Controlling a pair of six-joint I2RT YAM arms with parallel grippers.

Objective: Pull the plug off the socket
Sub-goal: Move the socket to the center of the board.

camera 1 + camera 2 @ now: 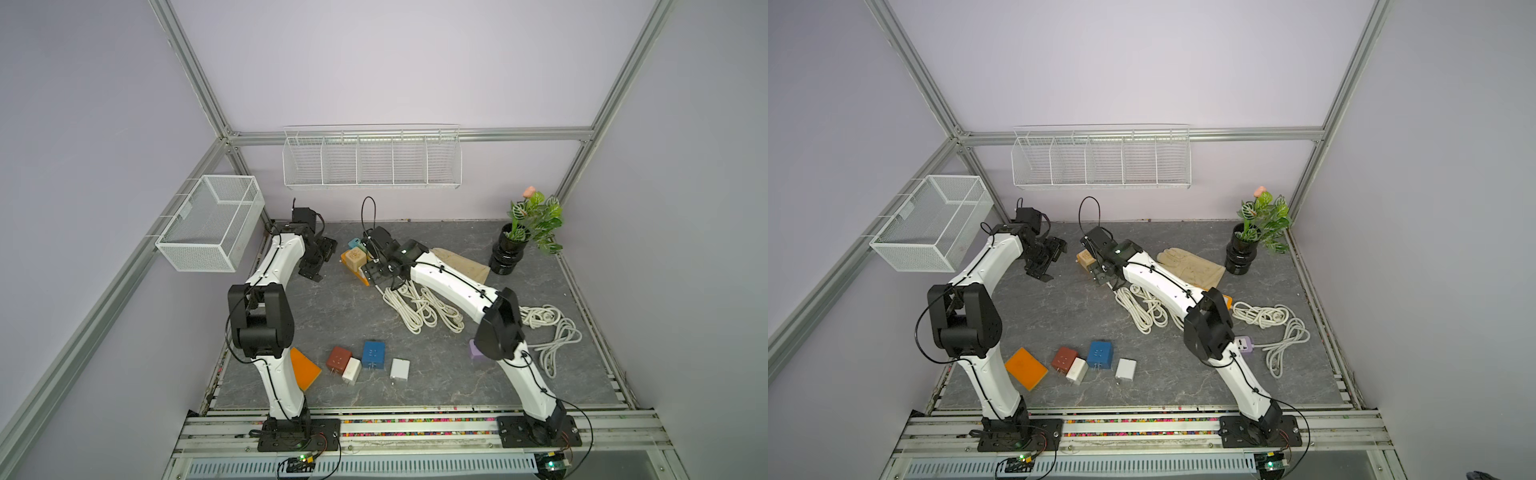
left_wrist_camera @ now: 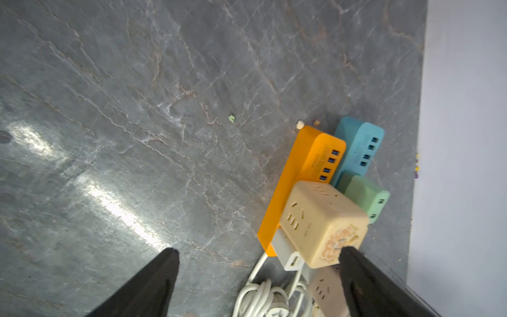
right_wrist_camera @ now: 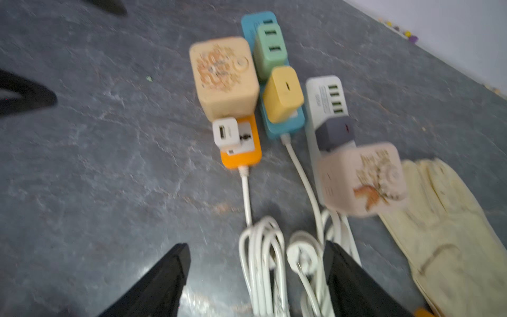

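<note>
Beige plug (image 2: 323, 222) seated on orange socket strip (image 2: 304, 153); left tool (image 2: 258, 249) open at its nine o'clock, right tool (image 3: 255, 244) open over cords (image 3: 260, 247).

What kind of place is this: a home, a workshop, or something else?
Most likely a robot test booth: a metal frame with plain walls encloses the table, two arms are bolted to a rail, and power strips lie as props.

Grey tabletop (image 1: 332, 316): power strips (image 3: 241, 159), coiled cords (image 1: 419, 309), loose adapters (image 1: 374, 353), glove (image 1: 461, 262), plant pot (image 1: 509, 255)
</note>
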